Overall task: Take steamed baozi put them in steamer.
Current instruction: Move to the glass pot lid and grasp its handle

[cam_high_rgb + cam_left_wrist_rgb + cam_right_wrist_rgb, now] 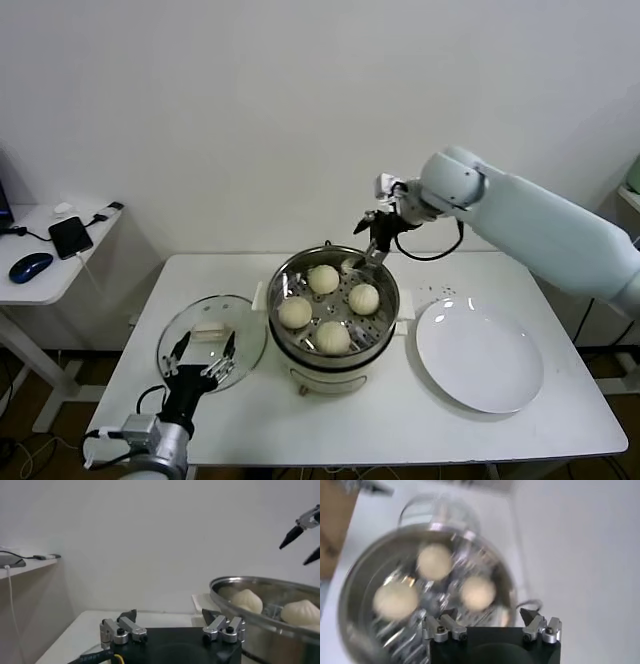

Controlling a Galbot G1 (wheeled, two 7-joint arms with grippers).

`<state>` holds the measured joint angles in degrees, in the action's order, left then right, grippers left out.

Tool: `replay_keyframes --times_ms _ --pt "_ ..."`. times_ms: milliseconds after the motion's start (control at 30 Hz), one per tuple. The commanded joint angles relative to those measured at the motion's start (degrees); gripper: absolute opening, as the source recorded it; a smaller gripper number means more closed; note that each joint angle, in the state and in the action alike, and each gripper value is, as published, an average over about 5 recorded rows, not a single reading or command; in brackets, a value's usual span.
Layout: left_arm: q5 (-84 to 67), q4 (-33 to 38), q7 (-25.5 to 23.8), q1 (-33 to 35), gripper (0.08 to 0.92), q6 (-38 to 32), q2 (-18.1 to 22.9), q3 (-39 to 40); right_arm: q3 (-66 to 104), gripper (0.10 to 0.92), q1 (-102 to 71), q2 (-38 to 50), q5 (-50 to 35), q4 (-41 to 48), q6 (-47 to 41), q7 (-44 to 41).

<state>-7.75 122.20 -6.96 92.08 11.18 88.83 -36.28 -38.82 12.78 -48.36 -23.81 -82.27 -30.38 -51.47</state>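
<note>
I count four baozi (323, 279) (364, 298) (295, 313) (333, 337) sitting on the perforated tray inside the steamer (384, 330), and the plate (480, 356) to its right is bare, so by my read the loading is done. What may be left is only clearing the arm away; the lid (200, 345) lies flat on the table (500, 430) to the steamer's left, but the task does not ask me to fit it.

My right gripper (366, 251) hangs above the far rim of the steamer with its jaws standing apart and nothing between them. From its wrist camera three of the buns lie below and ahead of the jaws, well apart from the tips, with the steamer's far rim just under them.

My left gripper (203, 356) is held well up at the near edge of the table, over the lid, jaws spread and empty; the steamer wall sits just beyond its right-hand jaw.

As for direction, the baozi are round domes, tops up, flat side down on the tray. They have no long axis that I can make out, and they sit in a loose ring, close together, none leaning on the wall as far as I can tell.
</note>
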Motion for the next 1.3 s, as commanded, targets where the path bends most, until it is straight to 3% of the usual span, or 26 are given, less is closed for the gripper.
replay_keyframes --times_ms 33,367,667,867,1100,1300 --pt "-4.02 -0.58 0.71 0.07 0.823 -3.32 -1.12 0.47 48.26 0.823 -39.5 4.61 -6.88 -9.74 14.69 17.63" --pt "-3.48 -3.34 3.24 -2.35 0.823 -8.23 0.39 0.32 74.68 0.823 -68.01 -13.15 -8.28 -12.2 31.38 28.34" --pt "8.74 -7.89 4.19 -4.81 0.823 -10.3 -0.67 -0.46 76.86 0.823 -79.07 -24.14 -6.96 -14.74 37.96 40.22" --pt "15.95 -9.66 5.59 -5.02 0.823 -12.49 -2.22 -0.77 74.06 0.823 -88.18 -26.15 -6.48 -18.53 39.03 43.87" --pt "52.43 -19.26 10.01 -8.58 0.823 -21.82 -2.86 -4.07 73.94 0.823 -94.81 -21.95 -9.67 -19.29 40.11 43.14" --pt "74.47 -24.28 12.83 -11.89 0.823 -22.13 -7.69 -4.07 74.3 0.823 -96.21 -19.54 -11.24 -19.14 40.53 43.06"
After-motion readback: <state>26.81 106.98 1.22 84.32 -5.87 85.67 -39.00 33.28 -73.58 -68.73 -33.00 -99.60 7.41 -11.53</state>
